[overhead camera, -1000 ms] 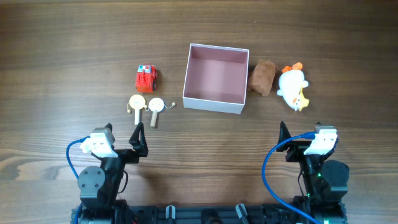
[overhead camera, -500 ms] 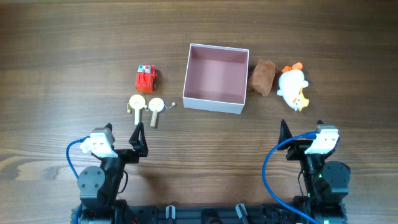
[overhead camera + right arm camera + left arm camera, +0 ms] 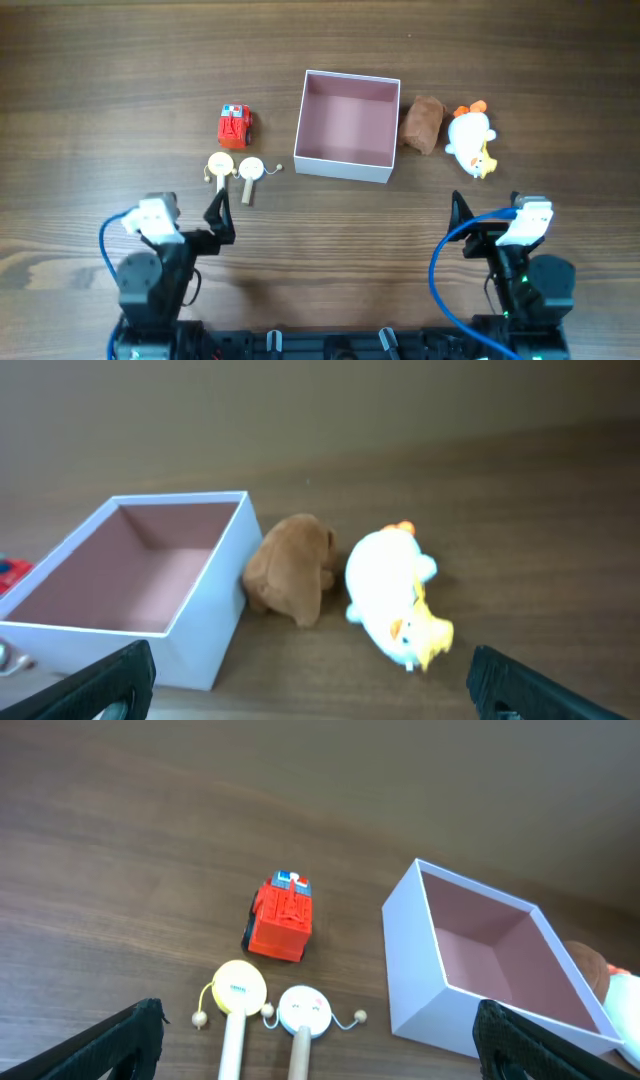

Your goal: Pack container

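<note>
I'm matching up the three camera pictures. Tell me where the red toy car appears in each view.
Overhead: the red toy car lies left of centre, left of the container.
Left wrist: near the middle, left of the container, above two round rattles.
Right wrist: only a red sliver at the left edge, probably it, beyond the container.
Shared landmark: the container.

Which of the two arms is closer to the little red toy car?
Left. The red toy car lies a short way ahead of the left fingers. The right fingers are off to the other side, past the container, much farther away.
</note>
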`<state>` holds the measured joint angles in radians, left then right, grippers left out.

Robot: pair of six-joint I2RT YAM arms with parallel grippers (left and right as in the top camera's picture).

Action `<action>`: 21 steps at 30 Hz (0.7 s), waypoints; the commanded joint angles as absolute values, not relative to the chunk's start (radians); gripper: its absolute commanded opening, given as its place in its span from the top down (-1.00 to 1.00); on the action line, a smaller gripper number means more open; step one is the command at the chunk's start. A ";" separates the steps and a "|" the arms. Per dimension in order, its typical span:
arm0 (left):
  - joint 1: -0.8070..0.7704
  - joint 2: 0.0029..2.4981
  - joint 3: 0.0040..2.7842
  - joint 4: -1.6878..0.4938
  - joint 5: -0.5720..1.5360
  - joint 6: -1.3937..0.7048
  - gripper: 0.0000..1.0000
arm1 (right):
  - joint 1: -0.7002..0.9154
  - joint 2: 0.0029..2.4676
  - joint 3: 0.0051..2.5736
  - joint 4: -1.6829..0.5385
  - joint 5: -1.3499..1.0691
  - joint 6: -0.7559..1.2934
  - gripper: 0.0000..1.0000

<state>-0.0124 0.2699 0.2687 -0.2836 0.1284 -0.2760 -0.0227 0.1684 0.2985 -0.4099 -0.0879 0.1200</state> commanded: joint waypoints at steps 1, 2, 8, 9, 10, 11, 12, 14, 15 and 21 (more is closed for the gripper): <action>-0.018 0.502 0.462 -0.323 0.119 -0.278 -0.99 | -0.027 0.391 0.514 -0.498 -0.106 0.142 -1.00; -0.018 0.548 0.504 -0.339 0.119 -0.278 -0.99 | -0.027 0.438 0.554 -0.520 -0.105 0.141 -1.00; -0.013 0.899 0.873 -0.546 0.110 -0.269 -1.00 | -0.027 0.851 0.910 -0.725 -0.105 0.131 -0.99; -0.013 0.935 0.914 -0.574 0.104 -0.266 -1.00 | -0.027 0.902 0.958 -0.748 -0.105 0.130 -1.00; -0.013 0.984 0.968 -0.612 0.092 -0.266 -0.99 | -0.027 0.972 1.026 -0.783 -0.105 0.130 -1.00; -0.013 1.029 1.017 -0.650 0.081 -0.266 -1.00 | -0.027 1.055 1.108 -0.826 -0.106 0.131 -1.00; -0.012 1.083 1.072 -0.693 0.076 -0.266 -1.00 | -0.027 1.123 1.181 -0.870 -0.106 0.130 -1.00; -0.002 1.151 1.138 -0.744 0.077 -0.266 -1.00 | -0.027 1.230 1.300 -0.938 -0.106 0.130 -0.99; 0.006 1.183 1.167 -0.767 0.077 -0.266 -1.00 | -0.027 1.286 1.363 -0.973 -0.106 0.130 -0.99; 0.070 1.298 1.212 -0.807 0.077 -0.266 -1.00 | -0.027 1.494 1.536 -0.984 -0.222 0.130 -1.00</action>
<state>0.0303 1.2560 1.1870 -0.7975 0.0910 -0.2752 -0.0235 1.4303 1.4879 -1.0073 -0.1616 0.1272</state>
